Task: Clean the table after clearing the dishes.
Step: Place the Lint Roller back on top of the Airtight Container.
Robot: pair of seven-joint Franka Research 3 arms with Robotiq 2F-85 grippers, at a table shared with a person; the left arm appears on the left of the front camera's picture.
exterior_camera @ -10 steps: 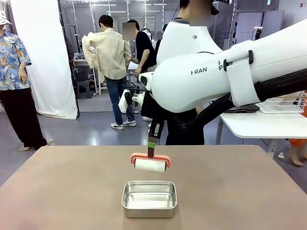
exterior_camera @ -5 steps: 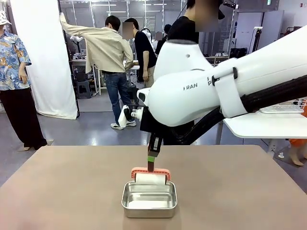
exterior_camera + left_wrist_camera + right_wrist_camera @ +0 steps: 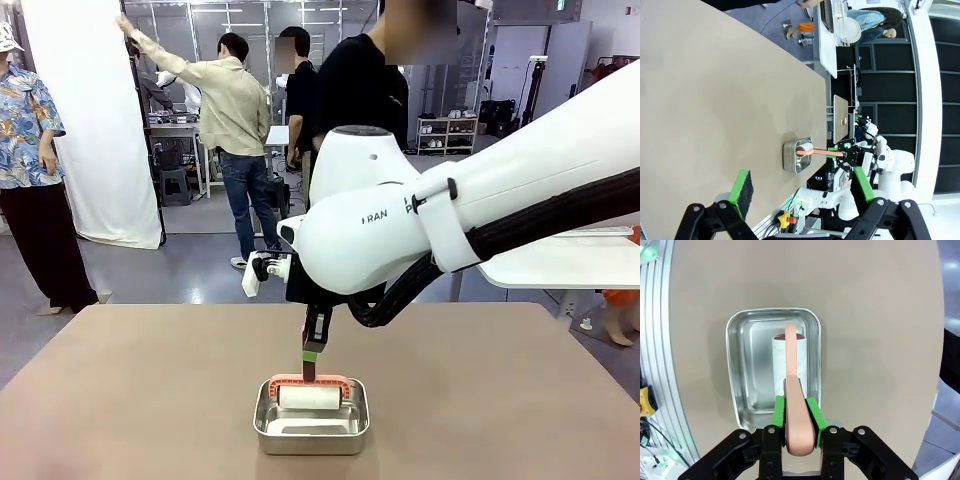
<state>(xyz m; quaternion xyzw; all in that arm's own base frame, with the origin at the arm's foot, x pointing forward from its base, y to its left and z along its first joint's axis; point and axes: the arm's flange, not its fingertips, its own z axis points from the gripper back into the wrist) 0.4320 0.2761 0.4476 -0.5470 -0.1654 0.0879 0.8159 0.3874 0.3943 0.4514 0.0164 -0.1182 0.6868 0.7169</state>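
Steel pan [image 3: 311,426] at the near edge of the bare beige table [image 3: 120,400] held the white lint roller [image 3: 310,396], whose pink handle the right gripper [image 3: 795,416] clamped between its green pads. The left gripper [image 3: 802,187] hung with its jaws apart, holding nothing. No dishes lay on the tabletop — clearing looked done, and cleaning seemingly near its end, with only the roller's release left.

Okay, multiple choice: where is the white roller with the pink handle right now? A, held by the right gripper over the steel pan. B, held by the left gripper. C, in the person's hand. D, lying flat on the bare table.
A: the right gripper clamps the pink handle, holding the white roller in the small rectangular steel pan.
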